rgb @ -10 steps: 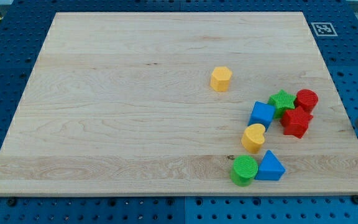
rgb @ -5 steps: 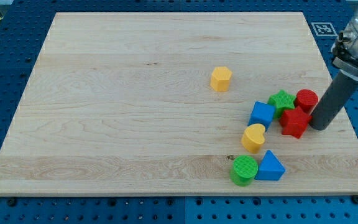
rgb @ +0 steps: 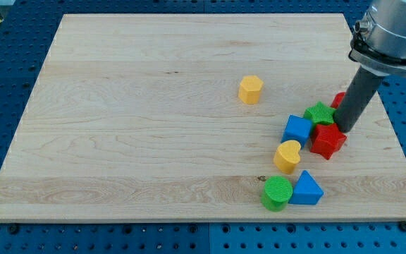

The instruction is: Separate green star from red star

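My tip [rgb: 345, 129] sits btwn green star [rgb: 320, 113] and red star [rgb: 327, 140], touching both; no claw on this rig, just the rod. Red cylinder [rgb: 339, 99] partly hidden behind rod. Blue cube [rgb: 297, 130] touches green star on wooden counter [rgb: 154, 120]

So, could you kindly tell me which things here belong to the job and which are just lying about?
Job: green star, red star, my tip between them.

Lying about: red cylinder, blue cube, yellow heart, yellow hexagon, green cylinder, blue triangle.
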You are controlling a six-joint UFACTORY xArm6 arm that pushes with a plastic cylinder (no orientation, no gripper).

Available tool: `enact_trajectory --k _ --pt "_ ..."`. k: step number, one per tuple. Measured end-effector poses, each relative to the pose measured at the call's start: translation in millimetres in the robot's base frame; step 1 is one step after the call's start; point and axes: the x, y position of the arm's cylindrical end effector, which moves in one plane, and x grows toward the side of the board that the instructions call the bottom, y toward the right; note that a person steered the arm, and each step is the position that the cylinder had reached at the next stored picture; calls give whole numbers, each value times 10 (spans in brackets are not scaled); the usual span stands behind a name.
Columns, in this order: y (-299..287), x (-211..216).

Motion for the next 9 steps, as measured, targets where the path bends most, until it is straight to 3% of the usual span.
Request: enact_trajectory --k 9 --pt "-748 79"
